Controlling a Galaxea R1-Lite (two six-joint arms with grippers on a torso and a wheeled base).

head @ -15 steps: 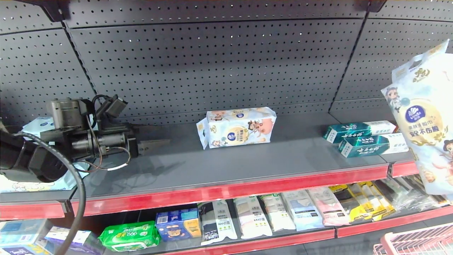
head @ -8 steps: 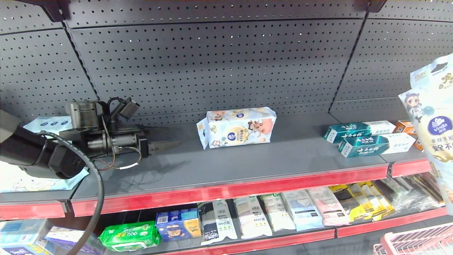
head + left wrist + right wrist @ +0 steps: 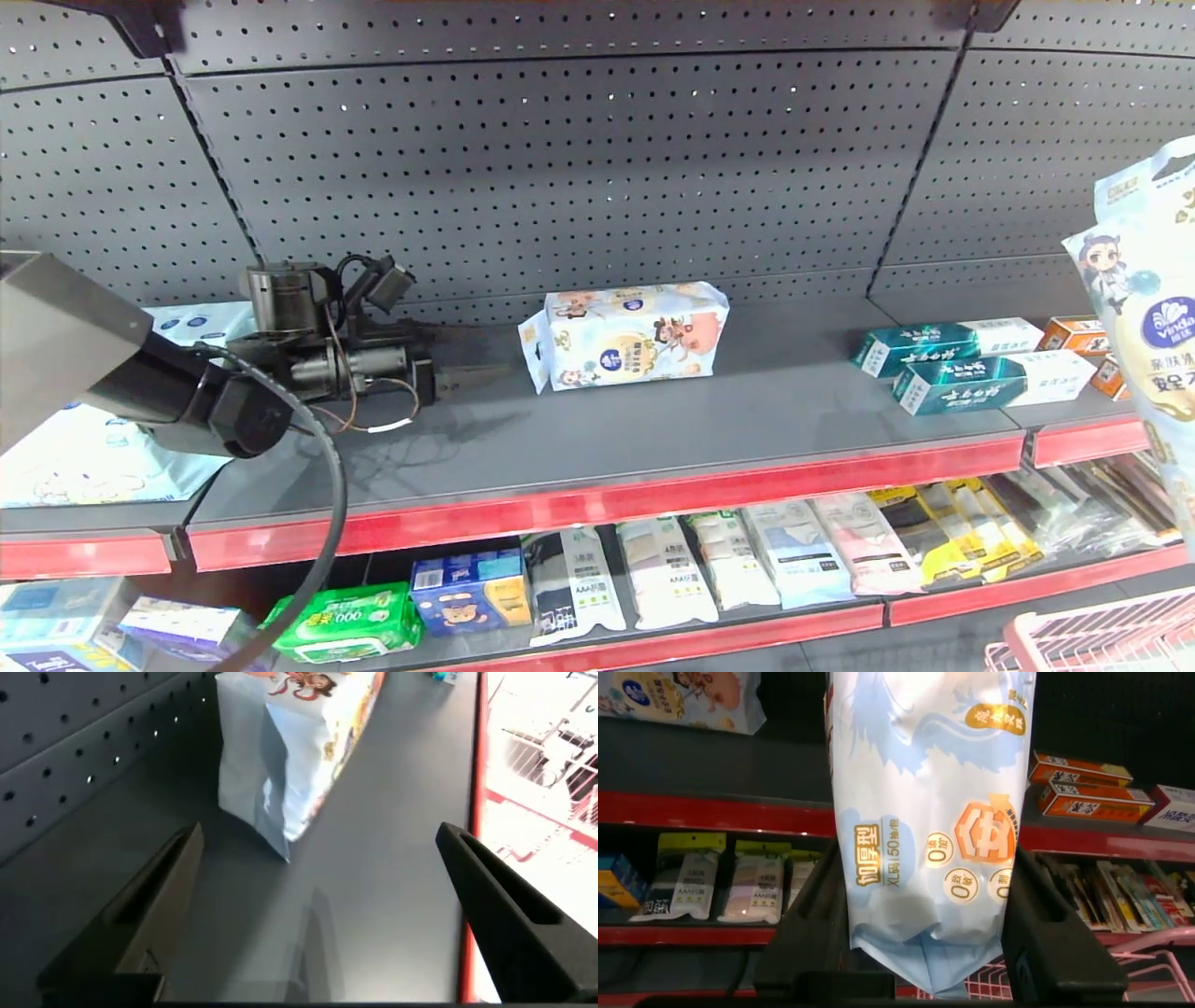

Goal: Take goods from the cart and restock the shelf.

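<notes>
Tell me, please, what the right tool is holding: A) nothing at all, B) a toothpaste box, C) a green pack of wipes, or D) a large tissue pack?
D: the right tool is clamped on both sides of the large tissue pack.

**LOCATION TYPE: RETAIL SHOP, SHELVING AISLE**

The setting is a self-service shop. Identifying features:

1. Fixture. A dark metal display shelf (image 3: 653, 420) stands against a perforated pegboard back panel (image 3: 560, 168). A red front rail (image 3: 607, 504) runs along the deck edge, and a second deck sits below it.
2. Stock. All goods are in sealed, printed retail packaging and are grouped by type: a tissue pack (image 3: 627, 334), two toothpaste boxes (image 3: 971, 366) side by side, a row of flat packets (image 3: 738, 560) on the lower deck, a green wipes pack (image 3: 341, 621) and a blue carton (image 3: 470, 590).
3. Further stock. A large tissue bag (image 3: 1144, 308) shows at the right edge.
4. Handling equipment. The corner of a pink wire cart (image 3: 1102, 635) shows at lower right.
</notes>
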